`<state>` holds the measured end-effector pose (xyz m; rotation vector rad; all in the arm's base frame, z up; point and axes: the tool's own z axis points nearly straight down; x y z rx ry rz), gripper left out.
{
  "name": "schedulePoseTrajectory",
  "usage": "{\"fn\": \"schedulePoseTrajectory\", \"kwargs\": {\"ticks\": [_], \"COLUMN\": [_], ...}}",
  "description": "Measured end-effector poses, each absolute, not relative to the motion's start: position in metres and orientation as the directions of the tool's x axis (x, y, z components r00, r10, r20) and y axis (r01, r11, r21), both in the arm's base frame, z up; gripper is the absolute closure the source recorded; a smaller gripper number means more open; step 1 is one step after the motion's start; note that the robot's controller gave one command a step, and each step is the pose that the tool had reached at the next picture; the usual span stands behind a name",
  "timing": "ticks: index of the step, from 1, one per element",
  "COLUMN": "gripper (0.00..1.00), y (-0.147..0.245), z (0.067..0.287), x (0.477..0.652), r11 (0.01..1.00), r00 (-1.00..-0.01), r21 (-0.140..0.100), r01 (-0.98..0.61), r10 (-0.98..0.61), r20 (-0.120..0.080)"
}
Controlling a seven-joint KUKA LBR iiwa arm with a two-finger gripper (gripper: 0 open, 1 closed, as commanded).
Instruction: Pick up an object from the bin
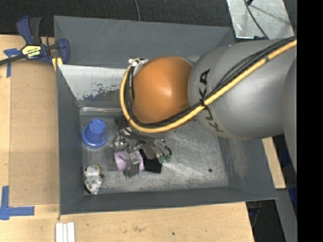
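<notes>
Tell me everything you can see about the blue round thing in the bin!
The blue thing looks like smooth plastic: a wide round base with a smaller round top, a bit like a cap. It sits on the floor of the grey bin, toward the left of the view. Nothing seems to touch it. The gripper is to its right, apart from it, and a small whitish thing lies nearer the front, also apart.
</notes>
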<state>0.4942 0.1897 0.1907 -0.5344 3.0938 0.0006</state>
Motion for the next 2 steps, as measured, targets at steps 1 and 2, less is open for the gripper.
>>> {"fn": "schedulePoseTrajectory", "kwargs": {"ticks": [1,2], "gripper": [1.00,1.00], "y": [0.190,0.189], "z": [0.191,0.234], "x": [0.494,0.489], "r11": [0.942,0.942], "r00": [-0.942,-0.942], "r21": [0.000,0.000], "r01": [-0.335,-0.337], "r10": [-0.335,-0.337], "r20": [-0.002,0.001]}}
